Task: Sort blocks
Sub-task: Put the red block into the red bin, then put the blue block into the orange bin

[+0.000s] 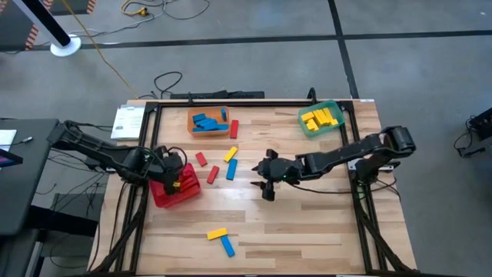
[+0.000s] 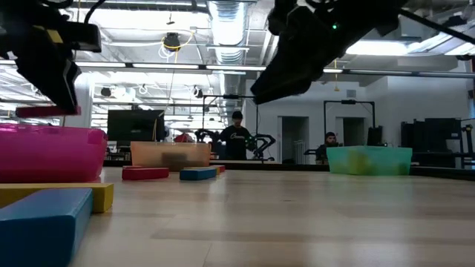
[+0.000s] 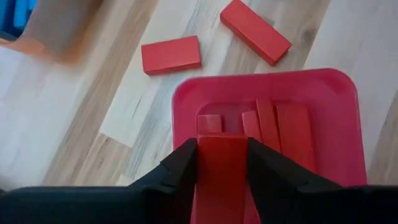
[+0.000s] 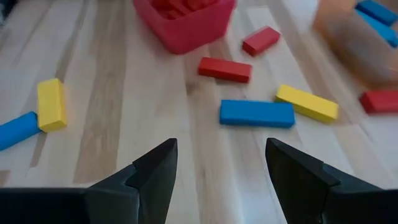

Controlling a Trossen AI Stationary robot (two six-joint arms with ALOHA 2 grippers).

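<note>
The left tool (image 3: 222,163) hangs over the red bin (image 1: 174,190) at the left side of the worktop (image 1: 307,223). Its two dark fingers (image 3: 180,168) sit on both sides of a red block (image 3: 219,174), so it has hold of that block. The block is right above the bin. More red blocks (image 3: 280,127) lie flat inside the bin.

The right tool (image 4: 219,168) is over the middle of the worktop. Its fingers are spread wide apart and nothing is between them. It has hold of nothing.

Just to the right of the red bin, two red blocks (image 1: 201,158) lie on the wood. A little more to the right are a yellow block (image 1: 231,153) and a blue block (image 1: 231,171), close to each other, between the red bin and the right tool. One more red block (image 1: 234,129) lies just beside the orange bin (image 1: 208,121) at the far side. That bin has blue blocks (image 1: 206,121) in it. The green bin (image 1: 320,119) at the far right has yellow blocks (image 1: 320,118) in it.

At the near side, a second yellow block (image 1: 217,232) and a second blue block (image 1: 227,245) lie close together, well apart from the bins.

In the low view, two people show in the room far behind the worktop.
</note>
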